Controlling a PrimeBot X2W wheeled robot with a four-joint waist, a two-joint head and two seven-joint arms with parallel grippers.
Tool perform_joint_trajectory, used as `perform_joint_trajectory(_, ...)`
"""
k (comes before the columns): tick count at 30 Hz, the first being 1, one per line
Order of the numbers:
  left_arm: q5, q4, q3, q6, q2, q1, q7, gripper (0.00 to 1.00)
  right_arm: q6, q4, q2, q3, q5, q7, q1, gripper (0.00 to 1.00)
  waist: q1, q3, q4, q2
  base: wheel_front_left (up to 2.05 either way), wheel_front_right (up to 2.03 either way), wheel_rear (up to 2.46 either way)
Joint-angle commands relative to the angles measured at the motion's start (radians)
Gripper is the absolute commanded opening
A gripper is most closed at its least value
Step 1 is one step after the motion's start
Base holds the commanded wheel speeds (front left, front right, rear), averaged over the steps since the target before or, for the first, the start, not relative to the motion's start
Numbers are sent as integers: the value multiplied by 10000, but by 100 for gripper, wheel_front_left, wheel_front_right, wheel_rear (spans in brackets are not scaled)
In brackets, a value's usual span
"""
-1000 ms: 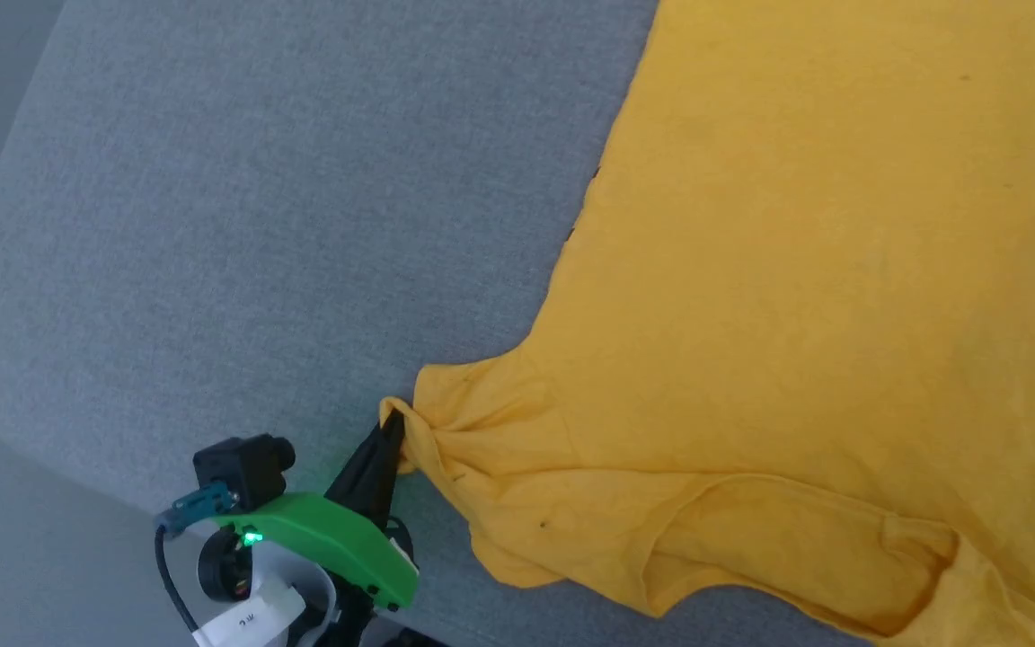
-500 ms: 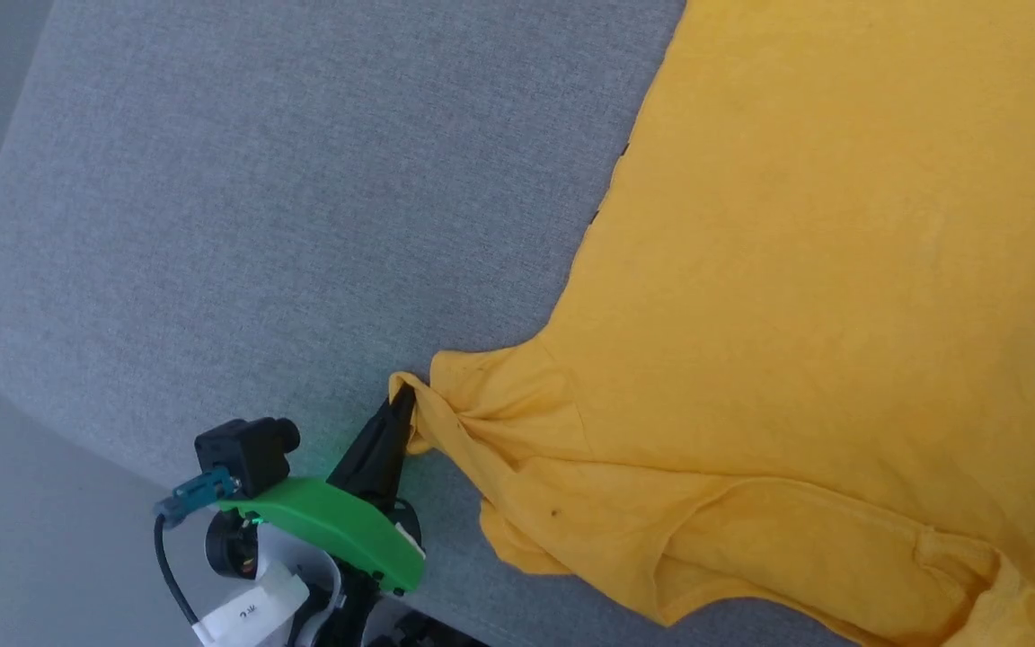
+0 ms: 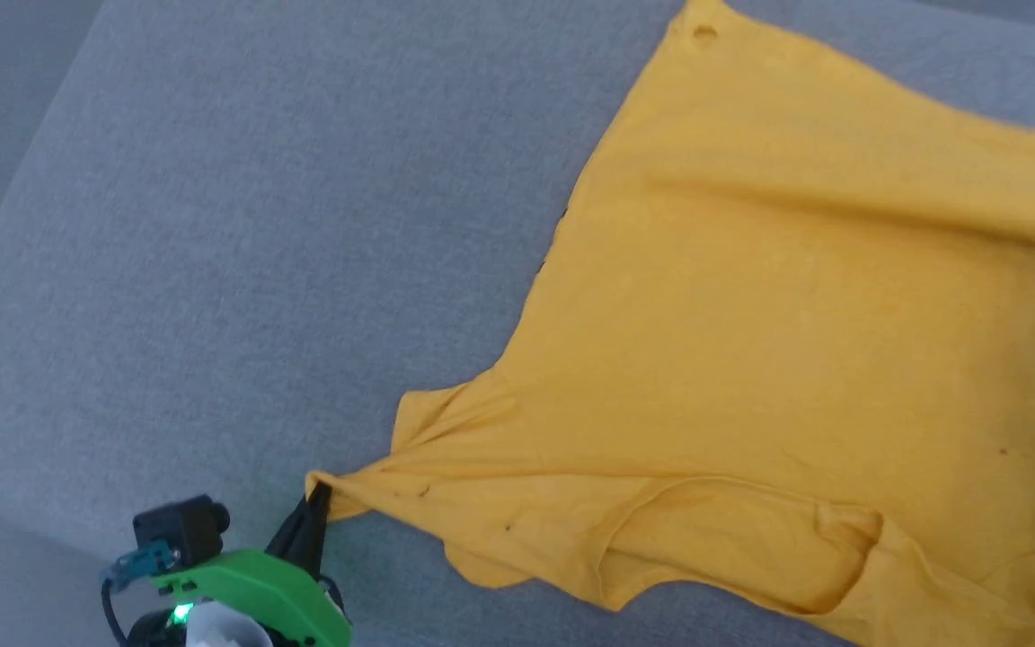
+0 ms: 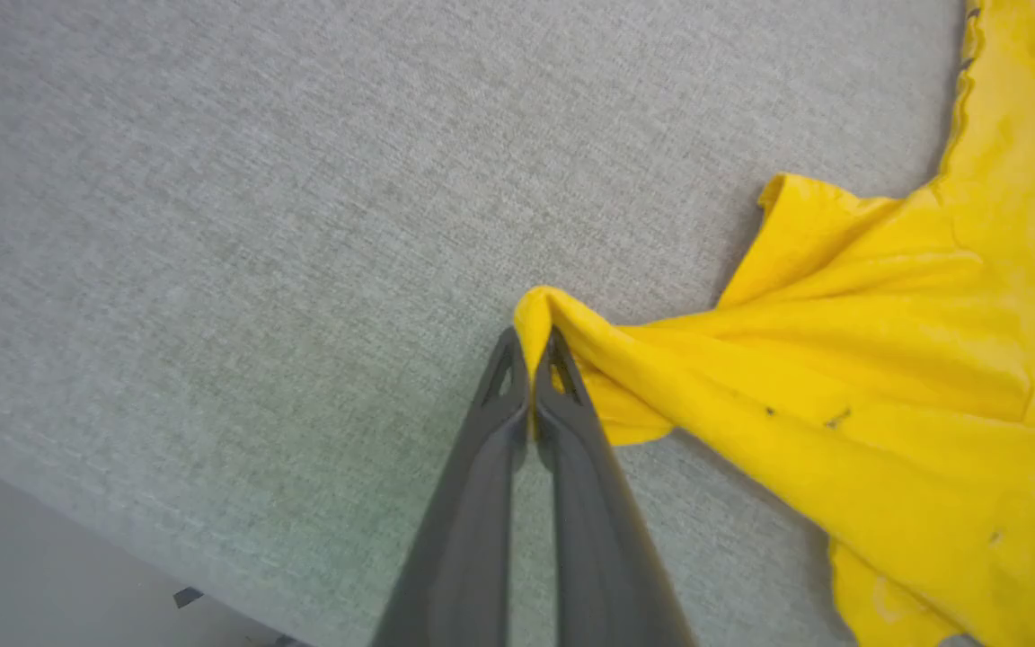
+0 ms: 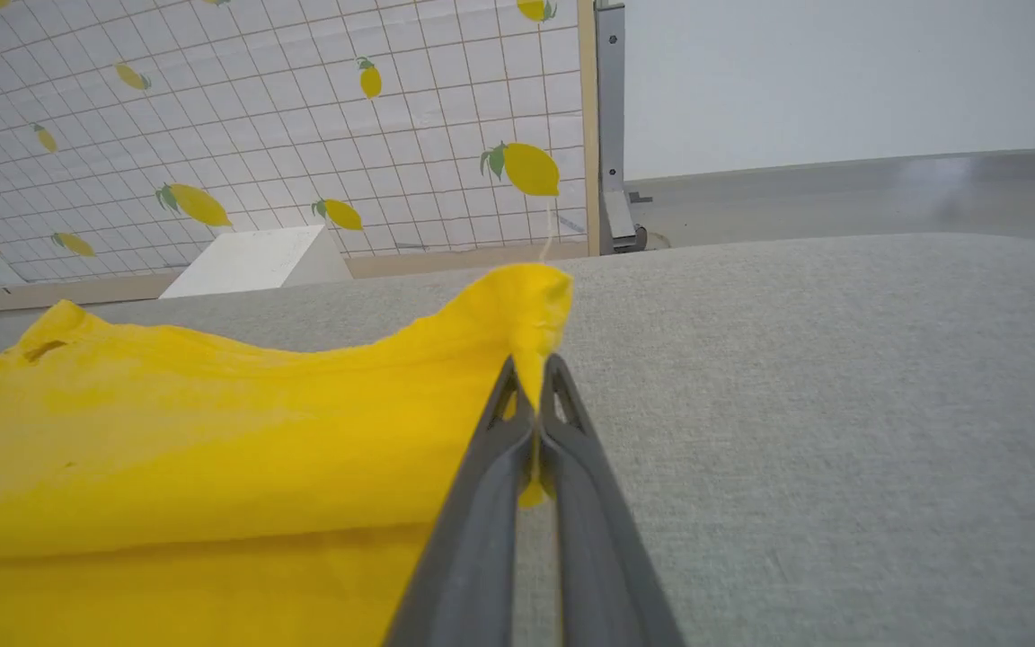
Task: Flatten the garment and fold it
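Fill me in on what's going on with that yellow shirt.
The robot is handling the mustard-yellow T-shirt, which lies spread plain side up on the grey padded surface. Its left gripper is shut on the tip of a sleeve, drawing it out to a point. Its right gripper is shut on another corner, held slightly raised. The shirt is mostly flat, with creases near the sleeve and neckline. No fold has been made yet.

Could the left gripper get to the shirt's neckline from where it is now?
Probably not yet. The left gripper is shut on the sleeve tip of the shirt, so it must let go first. Otherwise the neckline lies nearby on the grey fabric surface, with nothing lying over it.
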Motion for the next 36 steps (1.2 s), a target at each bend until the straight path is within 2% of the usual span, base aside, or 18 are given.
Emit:
perform_joint_trajectory(1,-105,-97,62,103,125,209,80,0,-15,-184,76,-114,31,145,395,0,0,-1363,-1212,0,0,0,0)
perform_joint_trajectory(6,-141,-513,171,323,316,677,276,0,-15,-1322,493,-603,-1,1578,1884,0,0,-1847,-1825,0,0,0,0)
perform_joint_trajectory(13,-184,-780,195,465,407,982,402,0,-15,-2485,764,-1204,-85,5316,3901,0,0,-1998,-2364,0,0,0,0)
perform_joint_trajectory(17,-179,-830,158,494,436,987,463,0,-15,-2351,782,-1268,252,7045,4645,0,0,-2003,-2495,0,0,0,0)
perform_joint_trajectory(20,-175,-850,137,510,453,969,488,0,-15,-1977,784,-1175,634,7656,4882,0,0,-2001,-2535,0,0,0,0)
perform_joint_trajectory(21,-174,-858,127,513,458,959,499,0,-15,-1872,784,-1079,706,7719,4942,4,0,-1999,-2535,0,0,0,0)
perform_joint_trajectory(22,-173,-865,119,515,464,950,507,0,-15,-1812,784,-1026,713,7723,4986,16,0,-1993,-2532,0,0,0,0)
perform_joint_trajectory(23,-164,-875,111,518,476,935,516,0,-15,-1776,785,-961,696,7708,5025,79,0,-1979,-2521,0,0,0,0)
perform_joint_trajectory(24,-155,-882,107,523,488,920,521,0,-15,-1780,785,-938,696,7662,5038,100,0,-1964,-2508,0,0,0,0)
perform_joint_trajectory(27,-155,-886,93,524,516,902,540,0,-15,-2079,785,-960,649,7134,4870,100,0,-1947,-2441,0,0,0,0)
perform_joint_trajectory(30,-155,-882,78,533,519,881,536,0,-15,-2593,786,-715,597,5925,4495,100,0,-1914,-2334,0,0,0,0)
perform_joint_trajectory(31,-170,-881,21,503,478,814,520,0,-15,-3072,730,186,575,4103,3944,100,0,-1838,-2210,0,0,0,0)
perform_joint_trajectory(36,-204,-833,-57,431,424,680,490,0,-15,-2978,-39,2062,753,1727,2878,100,0,-1639,-2009,0,0,0,0)
